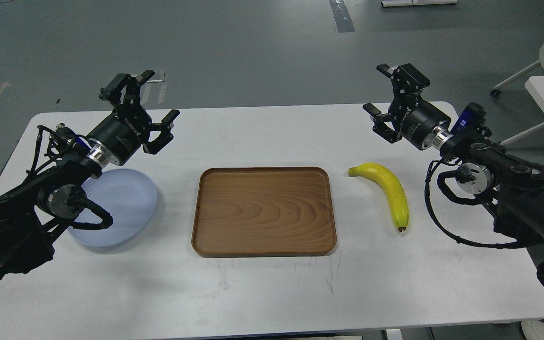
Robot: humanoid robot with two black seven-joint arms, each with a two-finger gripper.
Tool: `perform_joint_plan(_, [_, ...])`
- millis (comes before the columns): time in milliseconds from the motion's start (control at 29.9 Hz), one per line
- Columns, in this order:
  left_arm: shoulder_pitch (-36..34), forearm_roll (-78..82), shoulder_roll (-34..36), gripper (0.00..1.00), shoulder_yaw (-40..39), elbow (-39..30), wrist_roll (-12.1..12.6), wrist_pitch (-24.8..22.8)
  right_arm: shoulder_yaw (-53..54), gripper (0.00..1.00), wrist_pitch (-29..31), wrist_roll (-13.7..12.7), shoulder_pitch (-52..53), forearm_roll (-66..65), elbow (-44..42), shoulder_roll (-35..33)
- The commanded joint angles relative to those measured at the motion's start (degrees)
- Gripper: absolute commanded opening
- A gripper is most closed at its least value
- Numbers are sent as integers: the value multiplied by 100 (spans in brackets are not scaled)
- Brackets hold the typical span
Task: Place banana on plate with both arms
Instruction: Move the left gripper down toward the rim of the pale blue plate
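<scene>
A yellow banana (388, 190) lies on the white table, right of the wooden tray, its greenish stem toward the tray and its dark tip toward me. The pale blue plate (123, 203) sits at the left, partly hidden by my left arm. My left gripper (159, 97) hovers open above the table, beyond the plate, holding nothing. My right gripper (377, 89) is open too, raised above the table behind and slightly right of the banana, apart from it.
A rectangular brown wooden tray (264, 211) lies between plate and banana. The white table (272, 288) ends near the right arm. Beyond it is grey floor, with a white table and chair legs at far right.
</scene>
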Motion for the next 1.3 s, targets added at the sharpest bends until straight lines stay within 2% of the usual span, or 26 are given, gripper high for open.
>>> perform_joint_plan(0, [2, 5, 7, 100, 0, -1, -21, 1, -4, 100, 0, -1, -3, 0, -67, 97])
perform_joint_plan(167, [-6, 5, -2, 100, 8, -1, 14, 1, -4, 100, 0, -1, -3, 0, -112, 123])
perform_joint_plan(368, [-85, 23, 60, 100, 52, 157, -65, 1, -4, 100, 0, -1, 14, 8, -103, 79])
perform_joint_plan(502, [-366, 268, 243, 100, 70, 236, -65, 1, -4, 100, 0, -1, 84, 17, -68, -26])
perform_joint_plan(702, [-832, 2104, 841, 100, 79, 166, -105, 1, -13, 100, 0, -1, 85, 8, -50, -88])
perform_joint_plan(836, [-938, 3955, 1394, 100, 70, -53, -105, 1, -22, 100, 0, -1, 93, 8, -41, -123])
perform_joint_plan(1070, [-850, 6969, 2089, 100, 96, -782, -105, 1, -31, 100, 0, -1, 93, 8, -41, -123])
perform_joint_plan(1237, [-622, 8362, 2116, 100, 614, -713, -105, 1, -22, 100, 0, -1, 93, 0, -24, -123])
perform_joint_plan(1271, [-578, 8477, 2125, 100, 885, -608, -105, 371, -30, 100, 0, -1, 102, 8, -6, -123])
